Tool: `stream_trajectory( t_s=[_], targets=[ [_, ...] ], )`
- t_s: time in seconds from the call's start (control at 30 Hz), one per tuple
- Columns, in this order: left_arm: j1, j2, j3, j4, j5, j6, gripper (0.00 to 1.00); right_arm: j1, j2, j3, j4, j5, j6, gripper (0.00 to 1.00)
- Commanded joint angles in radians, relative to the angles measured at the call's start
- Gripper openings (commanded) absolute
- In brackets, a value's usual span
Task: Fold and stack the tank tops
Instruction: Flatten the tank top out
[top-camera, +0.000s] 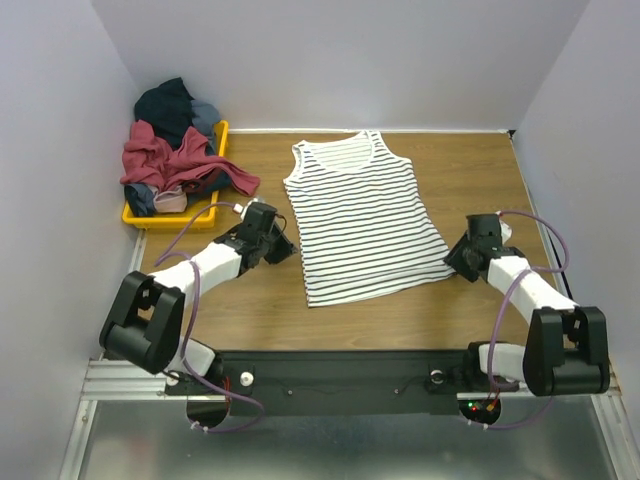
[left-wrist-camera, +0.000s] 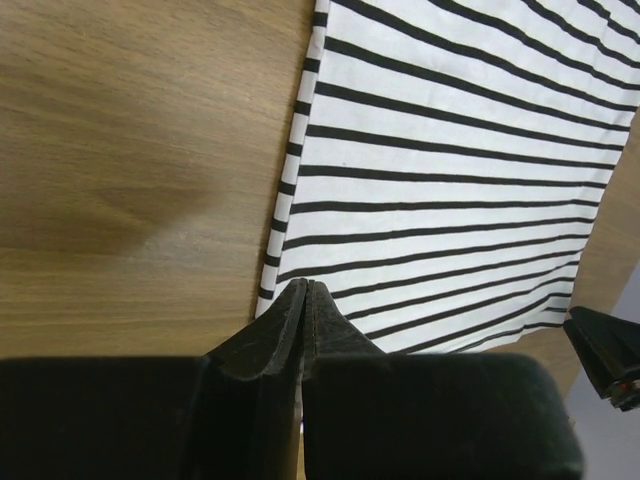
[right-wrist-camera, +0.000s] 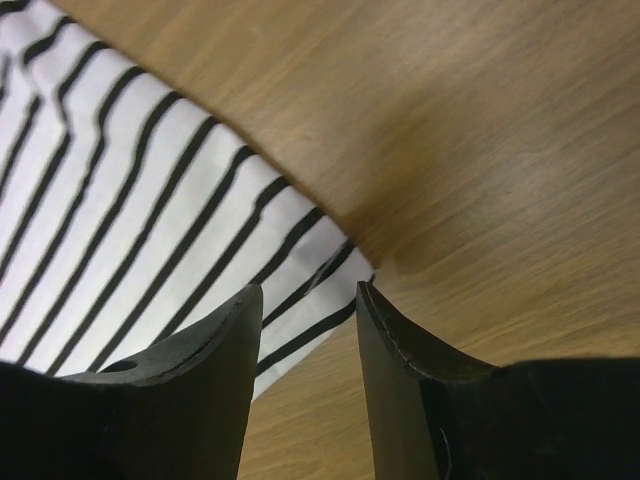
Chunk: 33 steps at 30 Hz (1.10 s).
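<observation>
striped tank top (top-camera: 362, 215) lay flat mid desk (top-camera: 470, 170), neck toward the far wall, hem toward the arms. not yet folded. more clothes (top-camera: 172, 150) were heaped in the yellow tray (top-camera: 165, 215) at back left. nothing stacked yet.

left hand (left-wrist-camera: 305, 290) sat low at the top's left side edge near the hem, fingers pressed together, no gap. right hand (right-wrist-camera: 308, 295) was spread to a moderate width at the lower right hem corner, with the corner just ahead of the gap and not pinched.

my read: the step was taking both hem corners for the first fold. to do it well:
- left had to open before taking cloth, or confirm it already had the edge
- right should slide one finger under the corner and close on both layers, not just the upper one
- lift both sides together and level, carry hem toward neck, side edges lined up so the stripes stay parallel
- keep the lift low, since light cloth would likely flop

unclear:
- whether the left fingers had any cloth nipped. the tips overlapped the edge in the wrist view and hid the contact
- the right fingertips' height over the desk
- how many pieces were in the tray heap, and which were tank tops
</observation>
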Motion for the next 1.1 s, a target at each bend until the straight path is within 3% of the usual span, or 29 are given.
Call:
stream_trajectory(
  t_s=[0.0, 0.23, 0.37, 0.5, 0.53, 0.6, 0.77, 1.07],
  targets=[
    [0.039, 0.024, 0.045, 0.079, 0.038, 0.016, 0.13, -0.001, 0.049, -0.016, 0.056, 0.113, 0.029, 0.48],
    [0.118, 0.042, 0.094, 0.09, 0.061, 0.032, 0.14, -0.038, 0.128, 0.047, 0.08, 0.165, 0.007, 0.47],
    [0.153, 0.085, 0.163, 0.093, 0.035, 0.052, 0.26, -0.022, 0.03, 0.099, 0.065, 0.113, -0.047, 0.47],
    [0.174, 0.232, 0.302, 0.113, 0.062, 0.086, 0.27, 0.212, 0.045, 0.179, -0.005, 0.198, -0.01, 0.47],
    [0.176, 0.263, 0.336, 0.118, 0.07, 0.109, 0.27, 0.337, 0.063, 0.191, -0.013, 0.211, 0.025, 0.47],
    [0.176, 0.356, 0.401, 0.116, 0.088, 0.124, 0.27, 0.457, 0.1, 0.222, -0.015, 0.229, 0.061, 0.46],
    [0.179, 0.533, 0.64, -0.003, 0.0, 0.193, 0.41, 0.793, 0.288, 0.303, -0.018, 0.289, 0.143, 0.46],
    [0.187, 0.67, 0.85, -0.154, -0.163, 0.316, 0.46, 1.088, 0.563, 0.515, -0.016, 0.31, 0.165, 0.46]
  ],
)
